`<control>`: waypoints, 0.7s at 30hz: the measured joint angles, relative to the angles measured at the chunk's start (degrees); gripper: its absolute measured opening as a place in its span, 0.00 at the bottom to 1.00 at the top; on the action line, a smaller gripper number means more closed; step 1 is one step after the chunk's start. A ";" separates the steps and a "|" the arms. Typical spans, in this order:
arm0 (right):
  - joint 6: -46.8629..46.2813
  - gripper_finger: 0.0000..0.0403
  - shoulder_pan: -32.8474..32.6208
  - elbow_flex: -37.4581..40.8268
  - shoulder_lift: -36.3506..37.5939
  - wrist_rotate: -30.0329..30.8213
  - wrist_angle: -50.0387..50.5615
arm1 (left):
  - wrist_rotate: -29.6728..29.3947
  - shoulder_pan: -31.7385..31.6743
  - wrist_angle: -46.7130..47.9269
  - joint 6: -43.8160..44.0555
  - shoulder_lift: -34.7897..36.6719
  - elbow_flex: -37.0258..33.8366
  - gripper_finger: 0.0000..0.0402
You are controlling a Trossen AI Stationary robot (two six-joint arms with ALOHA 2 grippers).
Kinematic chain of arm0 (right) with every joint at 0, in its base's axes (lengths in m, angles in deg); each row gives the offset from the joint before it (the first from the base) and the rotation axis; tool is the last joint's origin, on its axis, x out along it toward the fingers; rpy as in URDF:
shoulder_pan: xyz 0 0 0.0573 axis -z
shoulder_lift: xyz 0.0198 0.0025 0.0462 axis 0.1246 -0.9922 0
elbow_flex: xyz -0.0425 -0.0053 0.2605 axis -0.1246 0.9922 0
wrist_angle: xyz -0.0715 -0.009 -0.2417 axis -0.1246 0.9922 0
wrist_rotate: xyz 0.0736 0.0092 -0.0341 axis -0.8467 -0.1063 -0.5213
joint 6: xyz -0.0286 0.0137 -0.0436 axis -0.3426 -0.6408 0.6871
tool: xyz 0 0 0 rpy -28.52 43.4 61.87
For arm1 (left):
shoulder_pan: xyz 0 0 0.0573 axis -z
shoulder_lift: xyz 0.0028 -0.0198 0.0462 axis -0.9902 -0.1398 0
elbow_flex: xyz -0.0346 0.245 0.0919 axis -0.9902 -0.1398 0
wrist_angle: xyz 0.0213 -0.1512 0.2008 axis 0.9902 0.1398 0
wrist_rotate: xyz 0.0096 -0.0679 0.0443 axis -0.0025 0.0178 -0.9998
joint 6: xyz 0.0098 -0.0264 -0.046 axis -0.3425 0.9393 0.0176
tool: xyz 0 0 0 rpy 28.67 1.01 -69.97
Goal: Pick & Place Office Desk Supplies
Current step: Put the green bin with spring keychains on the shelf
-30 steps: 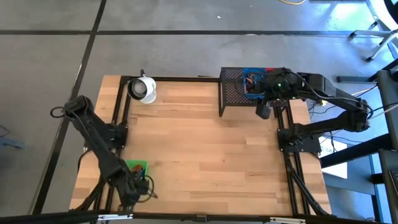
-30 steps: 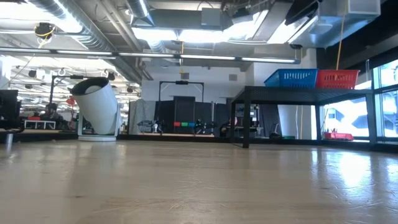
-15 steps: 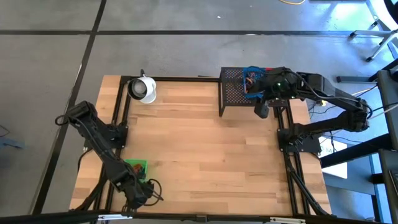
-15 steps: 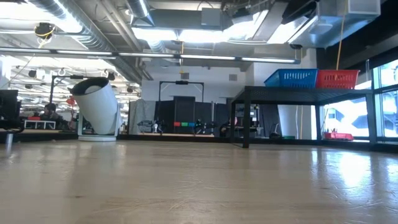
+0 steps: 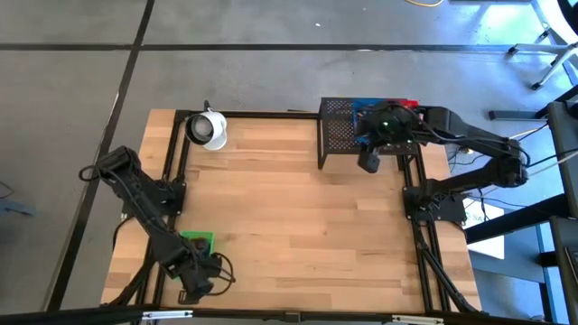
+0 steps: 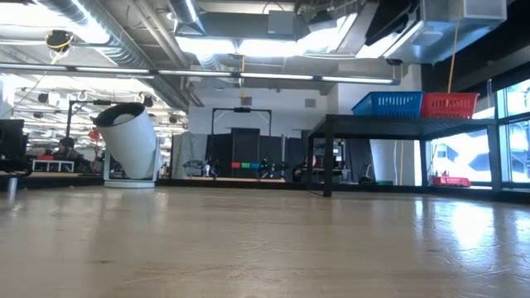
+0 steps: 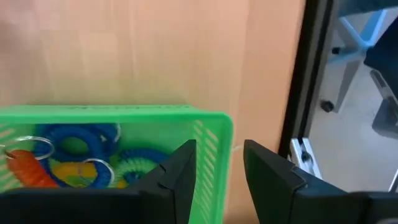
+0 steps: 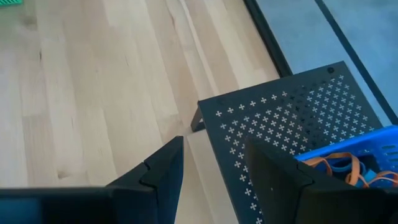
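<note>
A green tray (image 7: pixel 112 134) (image 5: pixel 199 240) with coiled bands in blue, orange and yellow-green (image 7: pixel 74 152) rests on the table at the near left. My left gripper (image 7: pixel 219 180) points down over its corner, open, one finger over the tray's inside and one outside its side wall (image 7: pixel 214 155). My right gripper (image 8: pixel 214 177) (image 5: pixel 368 161) hovers open and empty above the near edge of the black mesh rack (image 8: pixel 280 124) (image 5: pixel 343 135). A blue tray (image 8: pixel 354 152) (image 5: pixel 366 110) and a red tray (image 5: pixel 406 104) stand on the rack. My left gripper comes at the green tray from above with its fingers on either side of the side wall (image 7: pixel 214 155), near the corner. Whether a finger touches the wall, I cannot tell. The tray sits flat on the table.
A white cup-like object (image 5: pixel 208 129) (image 6: pixel 128 145) lies tilted at the far left. The rack (image 6: pixel 406 124) stands on legs at the far right. The wooden table's edge and black frame (image 7: pixel 308 93) run close beside the green tray.
My right gripper has gone toward the table's left edge along the rack's near edge and sunk a little. My left gripper has tipped further down over the green tray, which has not moved.
</note>
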 joint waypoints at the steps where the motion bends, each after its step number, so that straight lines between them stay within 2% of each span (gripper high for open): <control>1: 0.00 0.43 0.02 0.00 -0.31 0.02 0.04 | -0.01 0.37 -0.09 -0.03 0.00 0.00 0.32; 7: 1.14 0.43 0.02 0.00 -0.72 0.06 0.15 | 0.11 2.74 -0.10 -0.02 -1.68 0.00 0.32; 15: 1.72 0.43 -0.05 0.00 -0.46 0.19 0.96 | 0.52 2.67 0.18 1.21 -8.79 -0.04 0.31; 18: 1.73 0.43 -0.05 0.00 -0.46 0.23 1.39 | 2.88 1.24 -0.26 2.21 -10.40 -0.04 0.25; 21: 1.71 0.43 -0.05 0.00 -0.46 0.22 1.50 | 3.58 -0.27 -1.73 -1.38 -10.60 -0.04 0.10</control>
